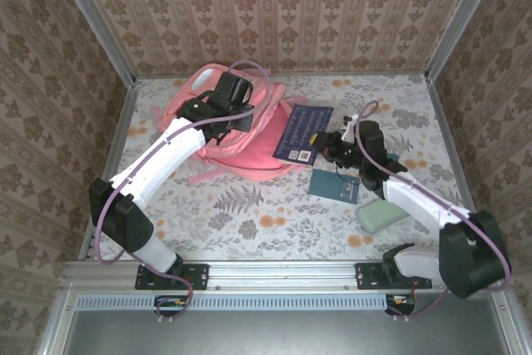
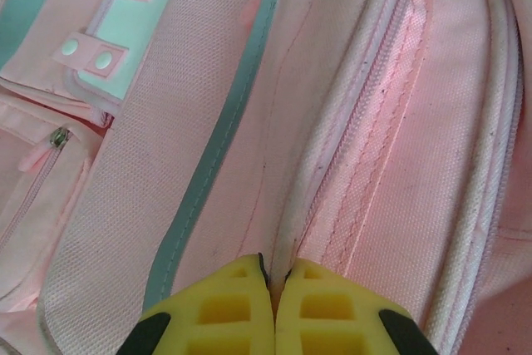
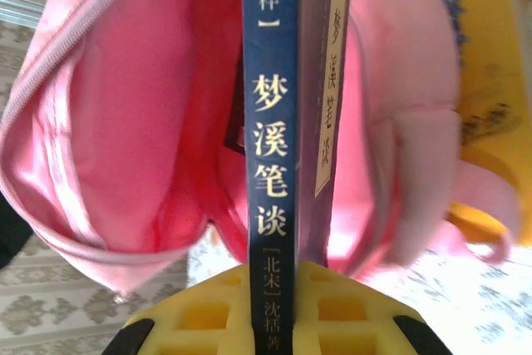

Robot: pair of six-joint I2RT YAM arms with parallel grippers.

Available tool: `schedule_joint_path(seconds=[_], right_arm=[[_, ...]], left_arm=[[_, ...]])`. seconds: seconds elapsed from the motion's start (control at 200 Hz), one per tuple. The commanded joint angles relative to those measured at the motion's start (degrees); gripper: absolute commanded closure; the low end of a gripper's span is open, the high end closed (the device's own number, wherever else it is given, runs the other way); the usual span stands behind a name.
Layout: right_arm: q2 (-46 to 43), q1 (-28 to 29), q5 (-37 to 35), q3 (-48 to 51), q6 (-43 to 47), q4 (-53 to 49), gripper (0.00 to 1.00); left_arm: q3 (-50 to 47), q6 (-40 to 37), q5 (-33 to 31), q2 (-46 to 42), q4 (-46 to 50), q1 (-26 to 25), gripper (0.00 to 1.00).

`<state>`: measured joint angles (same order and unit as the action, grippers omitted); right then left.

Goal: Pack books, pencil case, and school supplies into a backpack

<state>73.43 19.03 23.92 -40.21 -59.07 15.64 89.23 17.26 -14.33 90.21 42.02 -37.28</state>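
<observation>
Observe the left gripper (image 2: 274, 278), extended forward onto the backpack (image 2: 391, 122), pinched shut on its pink seam. The right gripper (image 3: 273, 282) clamps the navy book (image 3: 270, 106) edge-up at the bag's open mouth; the spine reads "梦溪笔谈".

I run two arms from here: the left arm (image 1: 158, 164) and right arm (image 1: 420, 201) wear white shells over chunky black joints. A lilac cable (image 1: 98, 230) trails along each (thin and glossy). Black brackets (image 1: 179, 274) anchor the bases. My fingers (image 2: 224, 315) are yellow, moulded with square pockets, black behind.
</observation>
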Motion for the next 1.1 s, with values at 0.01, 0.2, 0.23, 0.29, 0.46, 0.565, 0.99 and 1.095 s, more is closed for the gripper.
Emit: schedule_joint_path(seconds=[0.01, 0.2, 0.23, 0.29, 0.46, 0.565, 0.99, 1.095], right_arm=[[5.8, 2.0, 3.7, -5.1, -6.8, 13.5, 1.0], [19.4, 8.6, 1.6, -15.0, -9.2, 17.6, 1.0], [21.5, 9.5, 0.7, -16.4, -9.6, 18.3, 1.0], [25.9, 11.0, -0.9, -19.3, -11.1, 20.1, 1.0], [39.4, 13.4, -5.7, -29.0, -16.5, 22.1, 1.0], [46.4, 14.4, -7.4, -35.5, -18.0, 20.8, 1.0], [45.0, 14.4, -5.9, -41.4, -8.1, 0.0, 0.31], [40.7, 13.7, -5.1, -38.6, -5.2, -3.8, 0.3]], left_arm=[[3.1, 5.3, 1.3, -3.8, -1.1, 0.5, 1.0], [3.3, 6.5, 2.7, -4.0, -1.3, 0.7, 1.0], [3.2, 6.7, 3.0, -4.0, -1.4, 0.8, 1.0], [3.1, 7.1, 3.7, -4.2, -1.6, 0.9, 1.0], [2.7, 8.0, 4.5, -4.9, -2.2, 0.9, 1.0], [2.3, 8.4, 5.5, -5.5, -2.5, 1.2, 1.0], [-1.6, 9.8, 5.8, -7.8, -2.7, 4.4, 1.0], [-3.0, 9.7, 5.3, -8.0, -2.7, 5.6, 1.0]])
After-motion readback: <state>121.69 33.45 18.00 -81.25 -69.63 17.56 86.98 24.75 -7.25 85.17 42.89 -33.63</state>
